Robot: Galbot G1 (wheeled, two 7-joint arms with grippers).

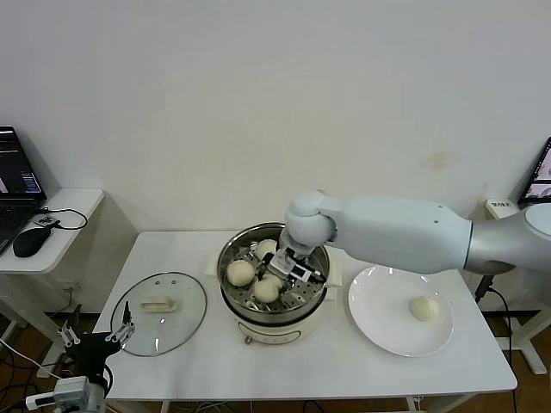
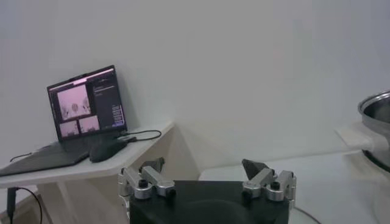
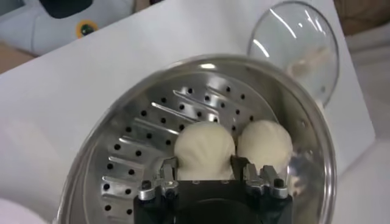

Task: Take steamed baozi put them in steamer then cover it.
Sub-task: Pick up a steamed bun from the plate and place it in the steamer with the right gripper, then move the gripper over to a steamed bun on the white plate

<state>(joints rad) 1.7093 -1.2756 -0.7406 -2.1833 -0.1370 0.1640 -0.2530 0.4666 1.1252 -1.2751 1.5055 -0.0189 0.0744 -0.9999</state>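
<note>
The steamer [image 1: 231, 297] stands mid-table with its perforated tray showing in the right wrist view [image 3: 131, 131]. Three steamed baozi lie in it: one at the left [image 1: 240, 272], one at the back [image 1: 266, 248], one at the front [image 1: 265, 291]. My right gripper [image 1: 281, 274] reaches into the pot, its fingers open close to a baozi [image 3: 204, 146] resting on the tray, with another baozi [image 3: 265, 143] beside it. A fourth baozi [image 1: 424, 308] lies on the white plate [image 1: 379, 323]. The cover [image 1: 159, 301] lies flat on the table, left of the steamer. My left gripper [image 1: 95, 338] is open and parked low at the left.
A side table [image 1: 52, 232] at the far left holds a laptop [image 2: 85, 106] and a mouse [image 1: 30, 241]. The steamer's rim [image 2: 375, 106] shows at the edge of the left wrist view. The cover also shows beyond the pot in the right wrist view [image 3: 298, 42].
</note>
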